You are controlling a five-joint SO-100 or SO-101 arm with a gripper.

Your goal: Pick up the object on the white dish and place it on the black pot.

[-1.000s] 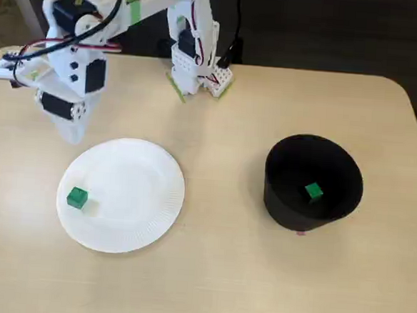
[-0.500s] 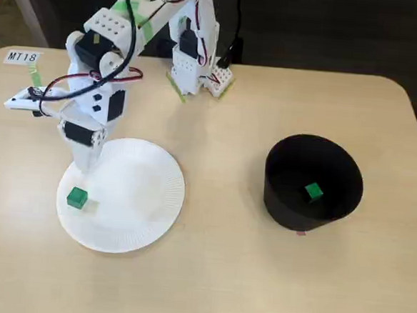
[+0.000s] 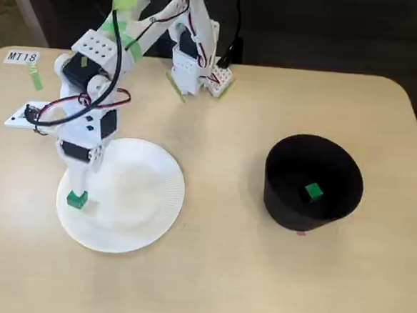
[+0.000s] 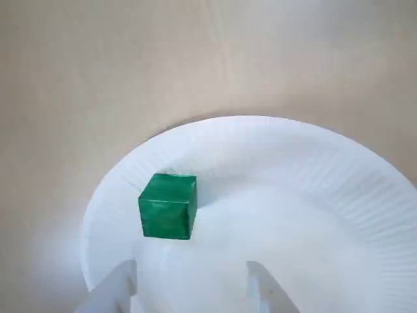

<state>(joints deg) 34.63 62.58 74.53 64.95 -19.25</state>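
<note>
While the gripper point(image 4: 189, 287) hung over the white dish point(image 4: 339, 215) with fingers spread, the green cube point(image 4: 167, 206) sat just beyond the tips, untouched. Farther off, the black pot point(image 3: 312, 182) held a second green cube point(image 3: 313, 191).

The fixed view looks steeply down from high over the table's point(image 3: 207, 271) near edge, toward the arm's base point(image 3: 193, 73) at the far side, taking in the whole top. The wrist view looks close down at the plate point(image 4: 326, 195). Both share the plate point(image 3: 148, 195) and its green cube point(image 3: 76, 199) point(image 4: 167, 206).
</note>
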